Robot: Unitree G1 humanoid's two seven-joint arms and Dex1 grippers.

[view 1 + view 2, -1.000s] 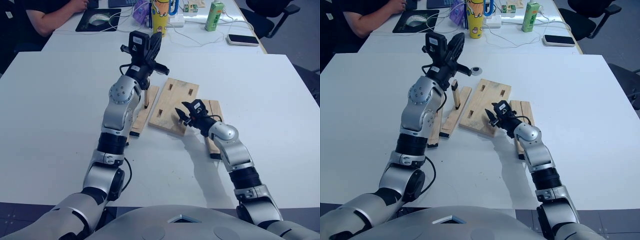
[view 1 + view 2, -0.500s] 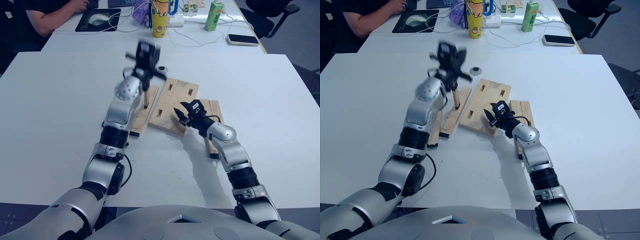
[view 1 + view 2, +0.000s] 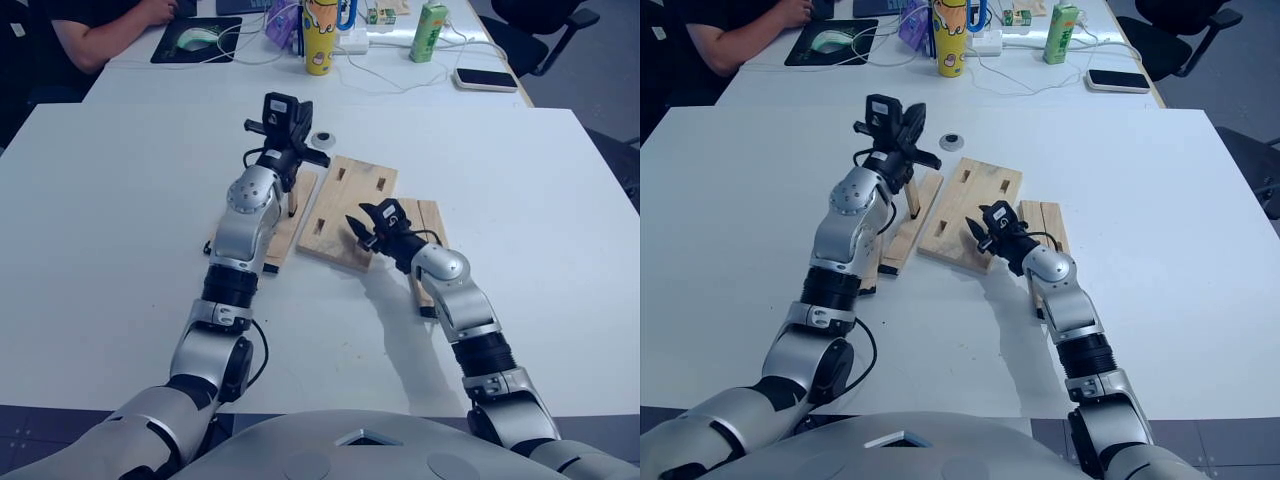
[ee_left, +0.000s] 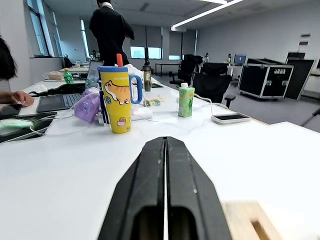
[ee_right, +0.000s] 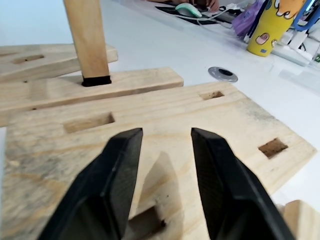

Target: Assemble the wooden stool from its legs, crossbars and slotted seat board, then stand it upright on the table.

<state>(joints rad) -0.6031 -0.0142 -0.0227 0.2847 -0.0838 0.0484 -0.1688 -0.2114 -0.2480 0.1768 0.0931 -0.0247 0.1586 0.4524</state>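
As the right pincer (image 5: 165, 134) gapes, the seat board (image 3: 345, 200) lies beneath.

A white counter (image 3: 120, 200) is seen, with a small round metal cap (image 3: 322, 139) set into it near its far edge. On a second counter (image 3: 400, 88) behind, a yellow mug (image 3: 320, 40) is stood beside a purple pouch (image 3: 283, 25). A green carton (image 3: 429, 32), a dark phone (image 3: 485, 79) and a mouse (image 3: 197, 38) on a black pad (image 3: 165, 52) are laid there too.

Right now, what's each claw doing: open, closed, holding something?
Left claw: closed, holding nothing.
Right claw: open, empty, over the slotted seat board.
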